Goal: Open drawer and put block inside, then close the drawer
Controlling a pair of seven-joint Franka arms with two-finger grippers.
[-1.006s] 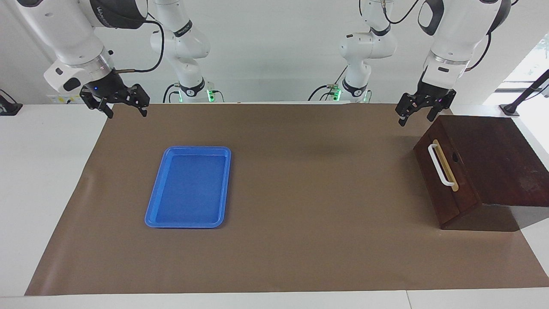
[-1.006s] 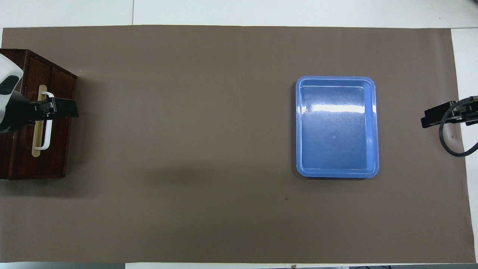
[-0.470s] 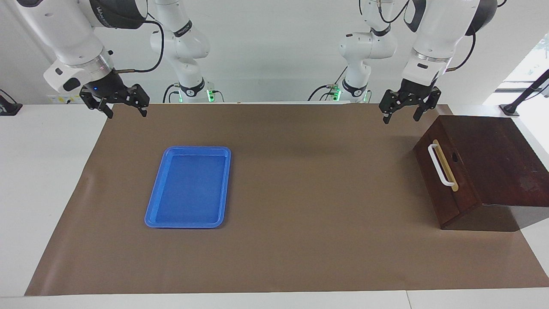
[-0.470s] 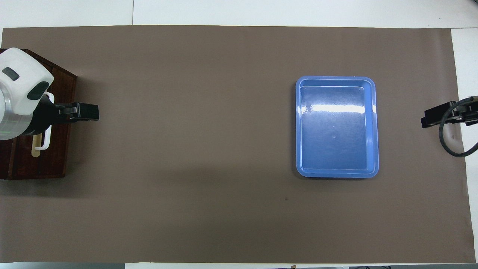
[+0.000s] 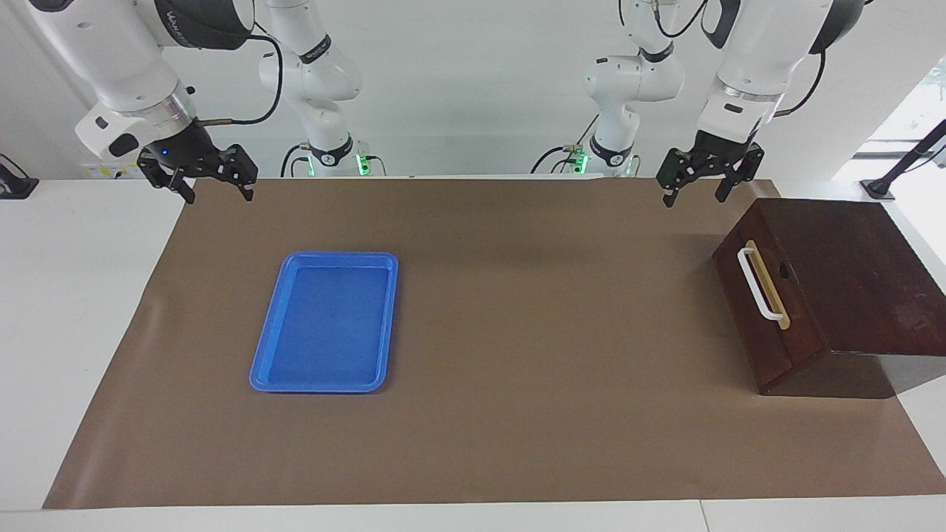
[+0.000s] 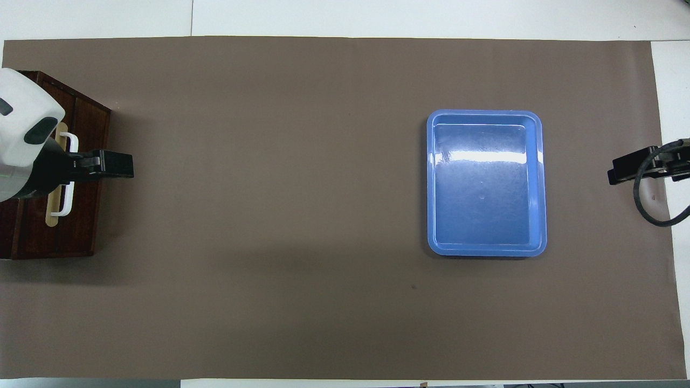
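The left gripper [image 5: 704, 185] has risen off the drawer [image 5: 768, 303], shut at the worktop's left-arm end. Both jaws released; right gripper [image 5: 214, 185] waits. No block visible. Descend squarely onto the handle [image 5: 755, 283].

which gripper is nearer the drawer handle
Left. The left gripper hangs open high above the mat beside the drawer handle; the right gripper waits open at the table's other end.

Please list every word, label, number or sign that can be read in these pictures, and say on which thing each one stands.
Dark band on the right arm: white lettering, too blurred and slanted to read.
Drawer, blue tray, brown mat: no text on any of them.
Left gripper, right gripper: no readable marking.
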